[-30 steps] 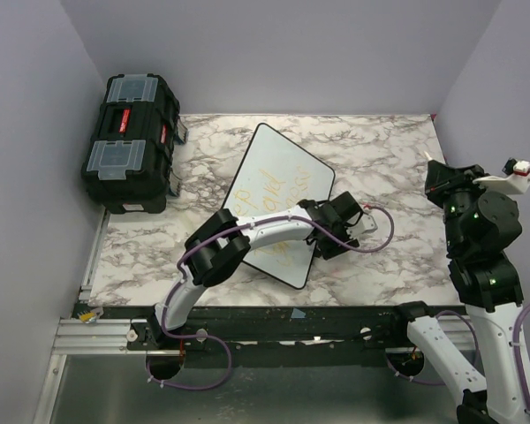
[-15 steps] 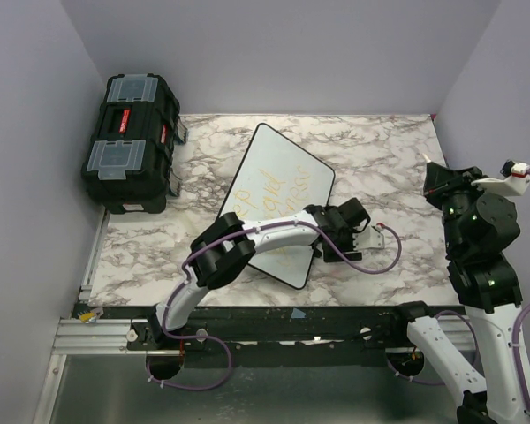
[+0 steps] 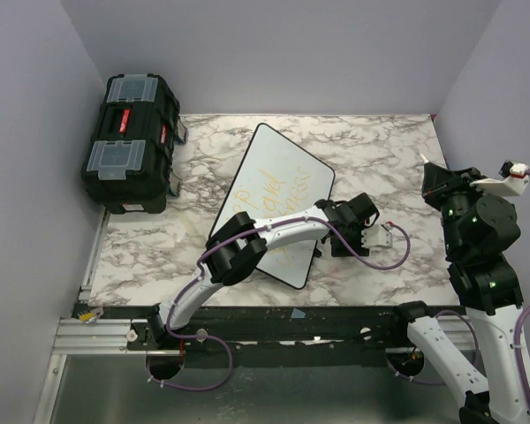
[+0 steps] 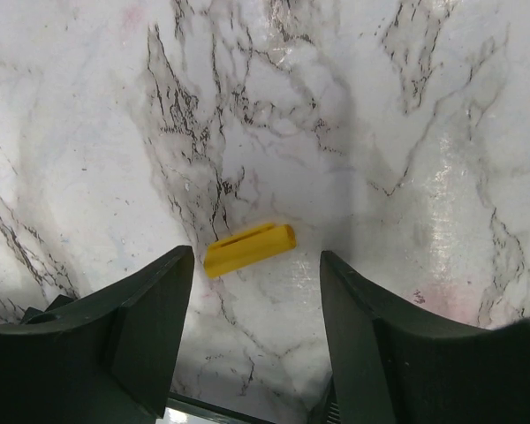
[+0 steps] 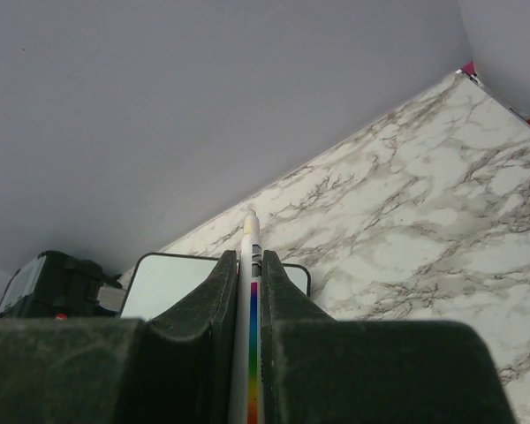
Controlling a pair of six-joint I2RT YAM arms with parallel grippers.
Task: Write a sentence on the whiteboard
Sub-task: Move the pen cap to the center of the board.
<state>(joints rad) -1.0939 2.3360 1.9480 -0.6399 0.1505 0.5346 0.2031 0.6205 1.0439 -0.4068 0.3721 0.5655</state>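
Note:
The whiteboard [image 3: 278, 168] lies tilted on the marble table, and the faint yellow-orange sentence [image 3: 278, 187] is on it. My left arm reaches across the board's lower part. My left gripper [image 3: 380, 237] is to the right of the board, low over the table. In the left wrist view it [image 4: 256, 265] is open, with a small yellow marker cap [image 4: 249, 248] lying on the marble just ahead between the fingertips. My right gripper [image 3: 435, 175] is raised at the right. It [image 5: 250, 258] is shut on a white marker [image 5: 252, 243] with a rainbow stripe, tip uncapped. The whiteboard also shows in the right wrist view [image 5: 172, 278].
A black toolbox [image 3: 131, 141] with grey lid latches stands at the far left of the table, beside the board's left corner. Purple walls close in the table on three sides. A black rail [image 3: 274, 322] runs along the near edge.
My left gripper has moved slightly right, over the bare marble beside the whiteboard's right edge. The right arm holds almost still with the marker.

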